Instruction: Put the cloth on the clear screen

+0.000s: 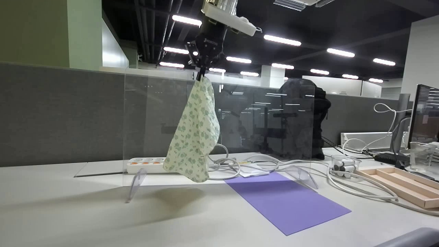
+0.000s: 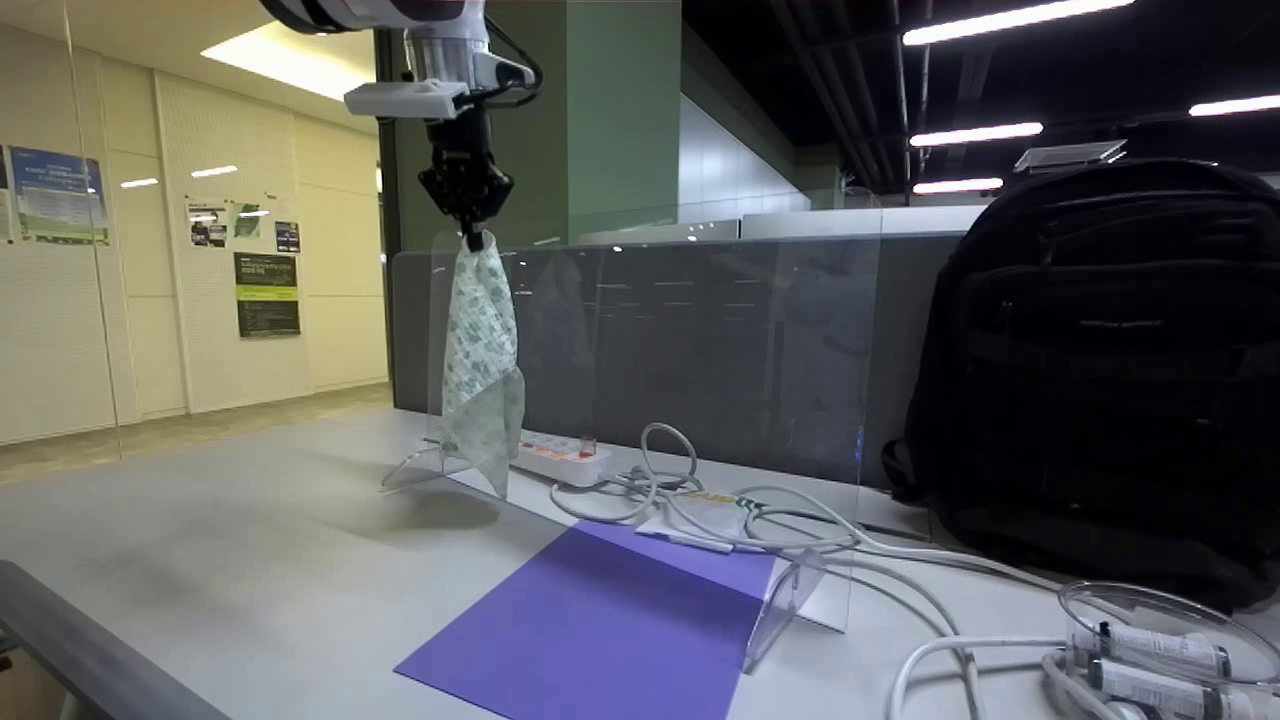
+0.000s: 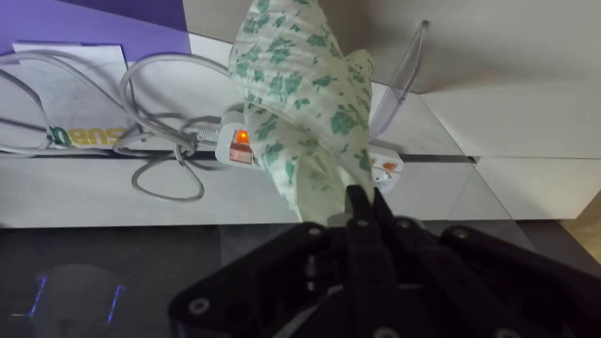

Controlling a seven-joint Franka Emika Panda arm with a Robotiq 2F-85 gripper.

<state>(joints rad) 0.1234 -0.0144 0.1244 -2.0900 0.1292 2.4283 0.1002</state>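
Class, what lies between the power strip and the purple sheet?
Pale cable loops, as the wrist view shows; a white paper overlaps the purple sheet.

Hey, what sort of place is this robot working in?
Most likely an open-plan office: a grey partition runs along the back of a white desk, a monitor shows at the edge of an exterior view, and strip lights line the ceiling.
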